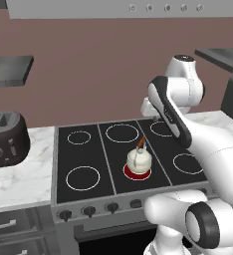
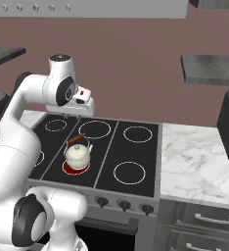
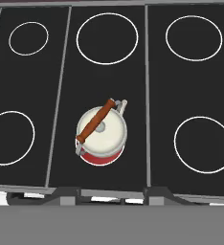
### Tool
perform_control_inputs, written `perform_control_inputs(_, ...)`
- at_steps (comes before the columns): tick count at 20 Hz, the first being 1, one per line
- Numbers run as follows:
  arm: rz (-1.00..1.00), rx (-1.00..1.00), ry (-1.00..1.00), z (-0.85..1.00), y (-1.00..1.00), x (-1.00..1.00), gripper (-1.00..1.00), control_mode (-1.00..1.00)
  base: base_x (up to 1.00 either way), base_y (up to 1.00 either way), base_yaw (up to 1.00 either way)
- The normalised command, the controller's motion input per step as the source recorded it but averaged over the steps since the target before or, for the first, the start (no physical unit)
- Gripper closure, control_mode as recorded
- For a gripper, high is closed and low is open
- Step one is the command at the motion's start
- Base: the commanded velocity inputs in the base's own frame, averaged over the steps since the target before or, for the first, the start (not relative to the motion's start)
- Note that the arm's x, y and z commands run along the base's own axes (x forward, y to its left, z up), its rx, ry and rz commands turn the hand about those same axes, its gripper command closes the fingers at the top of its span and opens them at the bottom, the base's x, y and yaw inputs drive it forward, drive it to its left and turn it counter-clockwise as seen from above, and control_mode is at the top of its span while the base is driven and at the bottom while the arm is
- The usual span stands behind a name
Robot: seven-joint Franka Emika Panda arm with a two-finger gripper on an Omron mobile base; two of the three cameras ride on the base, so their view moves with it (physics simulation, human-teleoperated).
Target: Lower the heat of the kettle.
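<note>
Claw hovering high above the stove, kettle heating below

The claw (image 2: 73, 113) is hanging over the front of the cooktop (image 1: 88, 154), touching nothing; whether its fingers are spread or closed cannot be told; the kettle (image 3: 102, 131) is sitting upright on the glowing red burner (image 3: 100, 158) in the front of the middle column; the knobs (image 2: 124, 205) are lining the stove's front edge; a dark toaster (image 1: 6, 139) is resting on the marble counter (image 1: 19, 179); no writing is legible.

No legible text, label, brand, number or sign on anything here
</note>
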Motion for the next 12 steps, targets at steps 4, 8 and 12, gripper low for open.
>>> perform_control_inputs(4, 0.0, 0.0, 0.0, -0.01, 0.0, -0.01, -1.0, -1.0, 0.0, 0.0, 0.0)
perform_control_inputs(8, 0.0, 0.0, 0.0, 0.0, 0.0, 0.0, -1.0, 1.0, 0.0, 0.0, -0.01)
perform_control_inputs(12, 0.0, 0.0, 0.0, 0.0, 0.0, 0.0, -1.0, 1.0, 0.0, -0.36, -0.02)
